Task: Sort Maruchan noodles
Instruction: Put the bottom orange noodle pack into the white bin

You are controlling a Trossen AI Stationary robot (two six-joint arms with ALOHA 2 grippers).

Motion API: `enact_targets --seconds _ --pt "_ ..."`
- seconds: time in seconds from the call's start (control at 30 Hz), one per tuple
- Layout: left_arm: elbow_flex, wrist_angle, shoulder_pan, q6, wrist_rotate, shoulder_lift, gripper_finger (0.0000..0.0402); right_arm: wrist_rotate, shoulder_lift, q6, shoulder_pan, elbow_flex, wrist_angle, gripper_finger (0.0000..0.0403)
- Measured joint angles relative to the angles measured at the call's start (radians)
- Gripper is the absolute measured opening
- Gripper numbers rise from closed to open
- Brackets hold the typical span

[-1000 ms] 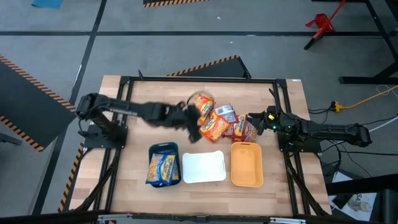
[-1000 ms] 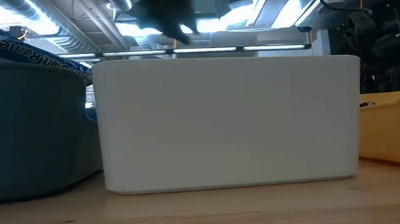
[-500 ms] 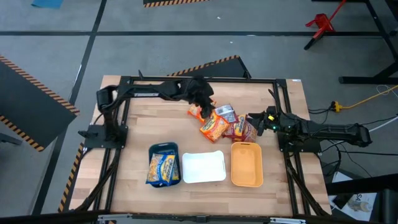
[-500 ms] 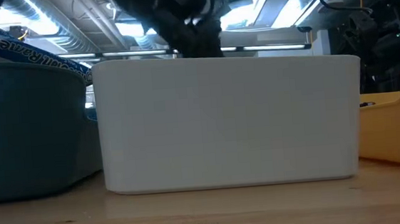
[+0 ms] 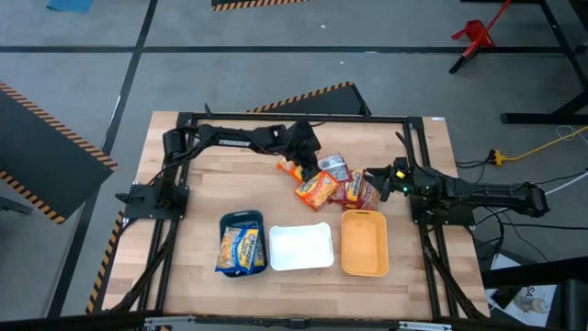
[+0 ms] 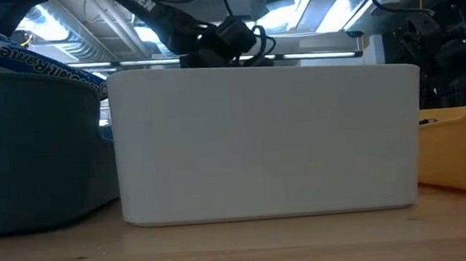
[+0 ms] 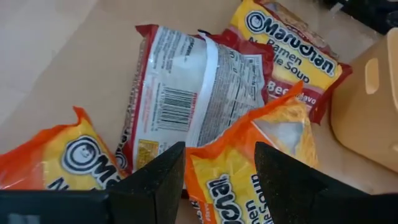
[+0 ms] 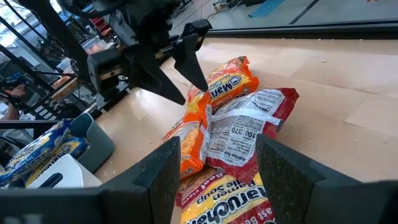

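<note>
The noodles are split in two groups, and you can check both from above. Nearest the front edge of the table (image 5: 184, 276), blue packets (image 5: 241, 248) sit in the teal tray (image 5: 243, 218), with the white tray (image 5: 300, 247) beside it and the orange tray (image 5: 364, 243) next along; both of those look bare inside. Just behind the trays lies the loose pile (image 5: 329, 184): an orange packet (image 7: 249, 162) in front, a dark red packet (image 7: 180, 93) lying back-side up with its barcode showing, another dark red one (image 7: 292, 50) face up close to the orange tray, and a second orange packet (image 7: 56, 158) off to the side. Your left gripper (image 5: 303, 158) hangs over the far side of that pile, fingers apart, nothing between them. Your right gripper (image 5: 375, 176) sits at the pile's right edge, fingers also apart and holding nothing.
</note>
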Motion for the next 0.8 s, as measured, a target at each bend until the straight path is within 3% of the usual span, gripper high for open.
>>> enact_targets --seconds 0.8 --pt "0.001 -0.026 -0.074 0.02 0.005 0.096 0.0186 0.0 0.0 0.0 0.0 0.0 0.0 0.0195"
